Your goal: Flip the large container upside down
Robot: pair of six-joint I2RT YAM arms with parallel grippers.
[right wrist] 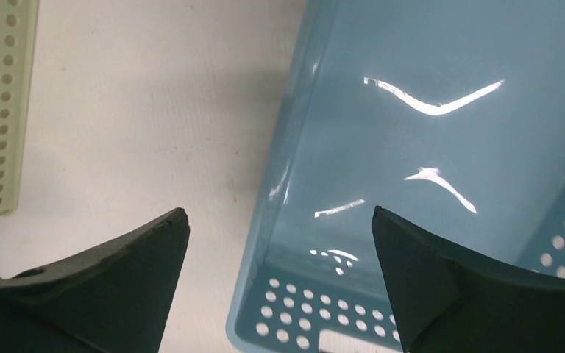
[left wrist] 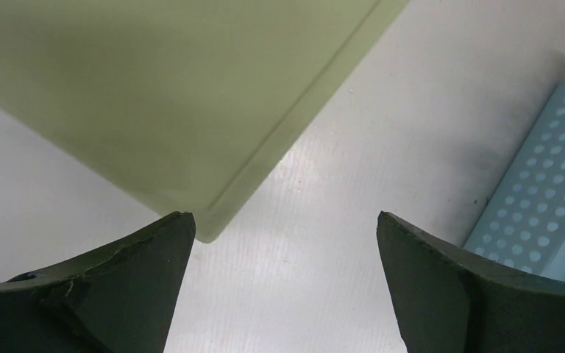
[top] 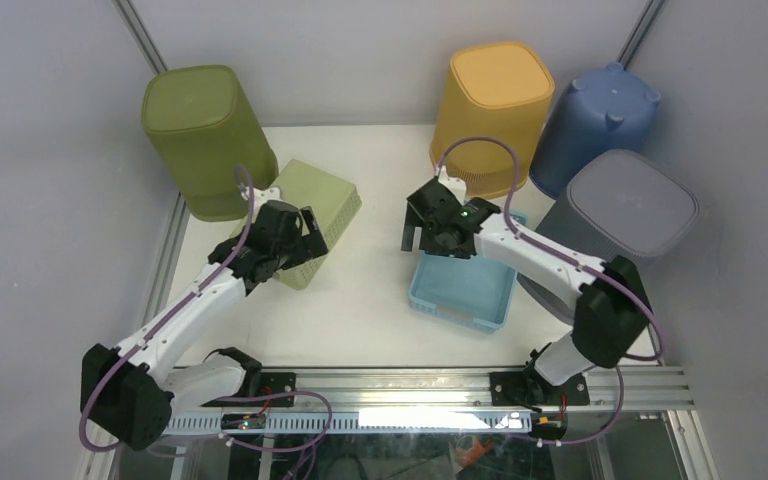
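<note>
Top external view, left to right: looks essentially done if the pale green container point(top: 332, 195) is taken as the large one, since it sits base-up on the bench point(top: 380, 310) with perforated walls down, leaving little beyond pulling clear. Left end effector point(top: 316, 238) spread wide and empty at the container's near corner, touching or just off it, cannot tell which. Further right, right end effector point(top: 422, 240) likewise spread and empty above the far-left rim of the upright blue basket point(top: 465, 300), apart from the green container.

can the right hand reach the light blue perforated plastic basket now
Probably yes: the right hand hangs open over the rim of the light blue perforated plastic basket, nothing between.
</note>
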